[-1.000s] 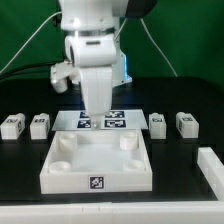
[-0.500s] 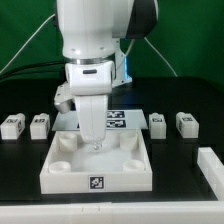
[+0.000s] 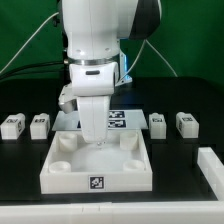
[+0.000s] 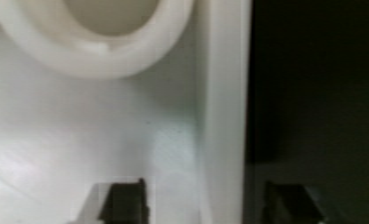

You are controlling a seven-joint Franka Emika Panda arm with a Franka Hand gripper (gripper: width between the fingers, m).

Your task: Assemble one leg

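Alt: a white Panda arm's gripper (image 3: pixel 96 140) is being held low over the back part of a large white tray (image 3: pixel 95 182) on a black table (image 3: pixel 20 175). In the wrist view its fingers (image 4: pixel 119 200) are being kept apart, w/ the tray's rim between them and nothing clamped. Four small tagged pegs are lying untouched on either side of the tray: outer left leg (image 3: pixel 12 124), inner left leg (image 3: pixel 39 124), inner right leg (image 3: pixel 157 122), outer right leg (image 3: pixel 187 122). The marker board (image 3: pixel 118 119) is being partly hidden by the arm.

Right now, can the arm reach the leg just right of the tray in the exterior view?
Probably yes: that leg stands alone with nothing above it, and the open end effector, low over the tray, holds nothing.
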